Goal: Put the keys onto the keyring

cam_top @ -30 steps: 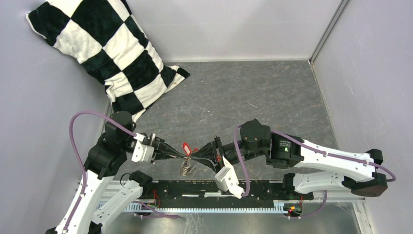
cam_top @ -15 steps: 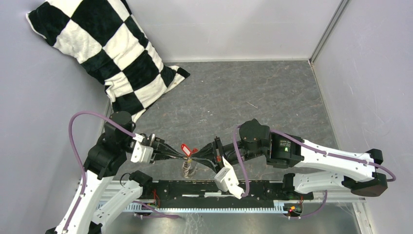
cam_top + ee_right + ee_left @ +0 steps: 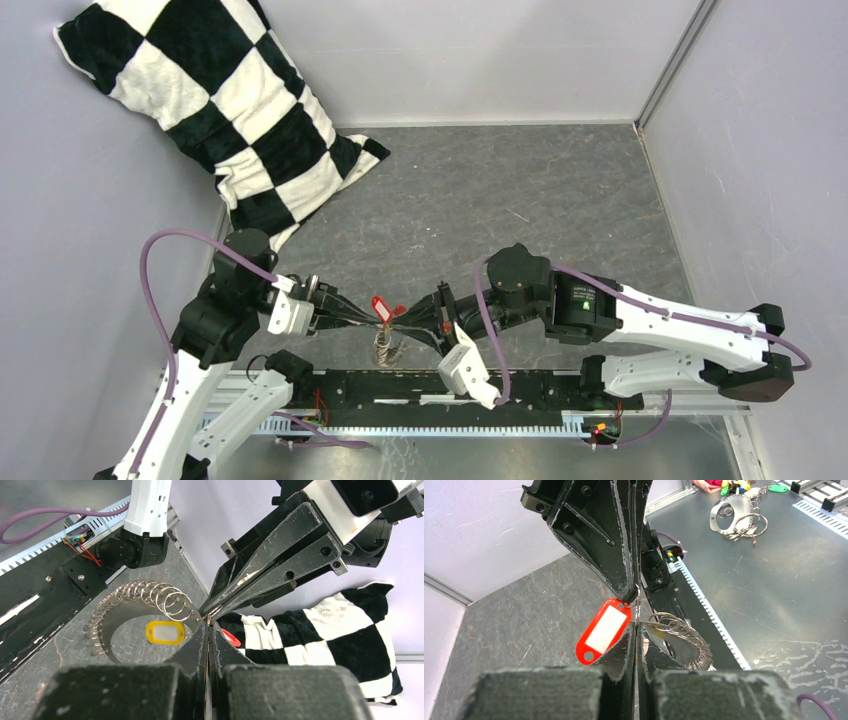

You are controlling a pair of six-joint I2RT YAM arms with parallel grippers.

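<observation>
**While both tools meet tip to tip, the red key (image 3: 603,631) waits to be threaded**

Because the left tool (image 3: 634,630) and the right tool (image 3: 207,625) are both clenched and stand nose to nose above the tabletop (image 3: 520,190), close to the arms' bases, all the work sits in one very small spot. The red key, with its white label, dangles in the air from the right tool's tips. It is gripped at its top end, where a thin wire loop shows. The left tool seems to nip the nearest loop of the keyring (image 3: 676,632), a grey coil of rings on a curved metal plate that trails away just beside the pinch. The wire is too fine to say which strand lies between which pads. The yellow key (image 3: 165,631) shows in the right wrist view just beside the coil, under the meeting tips. Whether it hangs from a ring or lies on the tabletop cannot be told.

By my judgement the step in hand is threading the red key onto the keyring, with key and ring brought together but the join not yet plainly made. The next move calls for one tool to hold firm while the other makes a small, slow turn to work the key's loop along the ring wire. Neither grip can afford to slip. The yellow key would need checking afterwards.
</observation>
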